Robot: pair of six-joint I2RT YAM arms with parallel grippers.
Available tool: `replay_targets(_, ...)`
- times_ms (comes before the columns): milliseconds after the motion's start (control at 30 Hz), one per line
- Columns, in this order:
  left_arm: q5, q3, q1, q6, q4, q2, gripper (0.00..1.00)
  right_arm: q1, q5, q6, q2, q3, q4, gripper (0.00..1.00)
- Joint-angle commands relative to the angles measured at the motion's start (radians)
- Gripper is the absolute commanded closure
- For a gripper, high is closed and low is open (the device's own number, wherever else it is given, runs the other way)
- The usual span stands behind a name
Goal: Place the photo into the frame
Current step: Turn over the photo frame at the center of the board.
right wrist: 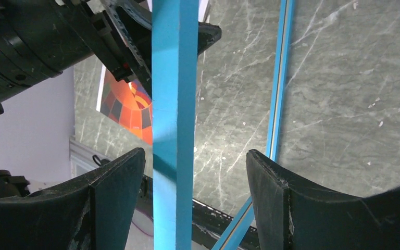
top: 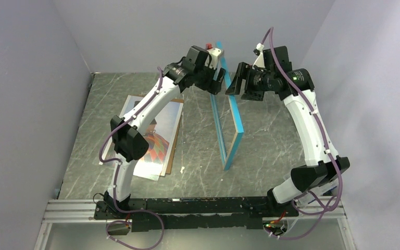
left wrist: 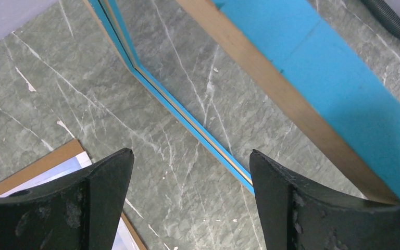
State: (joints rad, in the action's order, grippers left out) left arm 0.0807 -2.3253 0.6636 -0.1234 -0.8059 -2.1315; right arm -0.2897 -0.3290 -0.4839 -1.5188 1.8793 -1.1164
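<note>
Turquoise-fronted, the frame (top: pixel 234 122) stands on edge near the middle of the table (top: pixel 271 135), its upper rim up among both wrists. The right gripper (right wrist: pixel 195 152) is released, its jaws straddling that rim with a clear gap on one side, so nothing is clamped. The left gripper (left wrist: pixel 190 156) is likewise released and empty, with only tabletop and the frame's lower rail showing between its fingers. What keeps the frame upright cannot be told. The photo (top: pixel 157 148) lies flat and face up on a brown backing board (top: pixel 175 148) to the left, well apart from the frame and partly hidden by the left arm. Assessment: the frame looks stiff but thin, with no pane in it, and is likely to tip, so grip the rim. The photo looks light and limp and is best taken at a border corner.
</note>
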Motion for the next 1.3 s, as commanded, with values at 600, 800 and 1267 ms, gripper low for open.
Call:
replay_targets(600,-0.068,0.233,-0.099,0.03,-0.008,0.226,0.11,-0.044,0.369,0.072,-0.046,0.1,-0.129,0.52)
replay_targets(800,-0.049,0.442,-0.231,0.045,0.02,0.378,0.11,-0.042,0.427,0.066,-0.008,-0.042,-0.075,0.67)
replay_targets(1267,-0.078,0.787,-0.358,0.099,0.062,0.568,0.13,-0.039,0.407,0.077,0.08,-0.444,0.095,0.9)
